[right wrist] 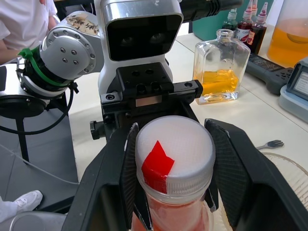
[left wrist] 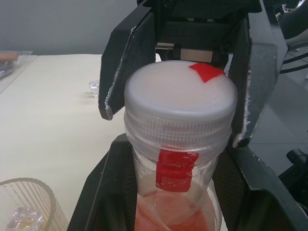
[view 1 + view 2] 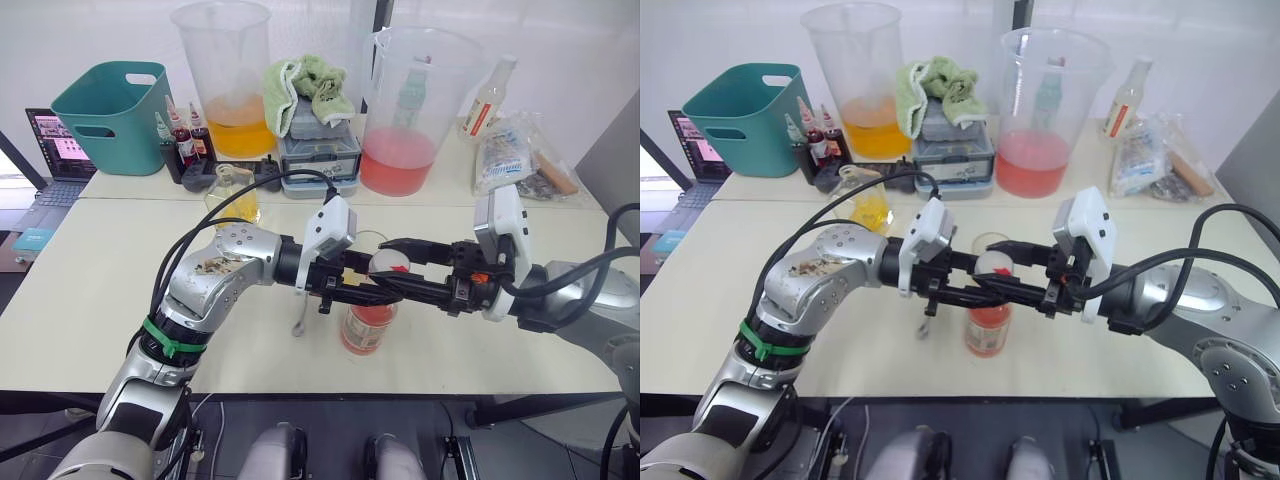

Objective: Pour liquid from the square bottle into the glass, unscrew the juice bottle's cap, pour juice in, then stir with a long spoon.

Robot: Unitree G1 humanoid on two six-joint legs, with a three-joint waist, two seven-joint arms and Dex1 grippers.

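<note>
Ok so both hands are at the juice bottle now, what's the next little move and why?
Probably close the right hand onto the white cap and start twisting it off. The left hand already grips the juice bottle at the neck just below the cap, steadying it on the table. The right hand's fingers flank the cap with no clear gaps on either side, and the cap looks fully seated.

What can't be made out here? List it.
Glass: head views, its contents partly hidden behind the juice bottle.
Long spoon: head views, upper part hidden under the left arm.
Juice bottle's base: wrist views, cut off by the edge.
</note>
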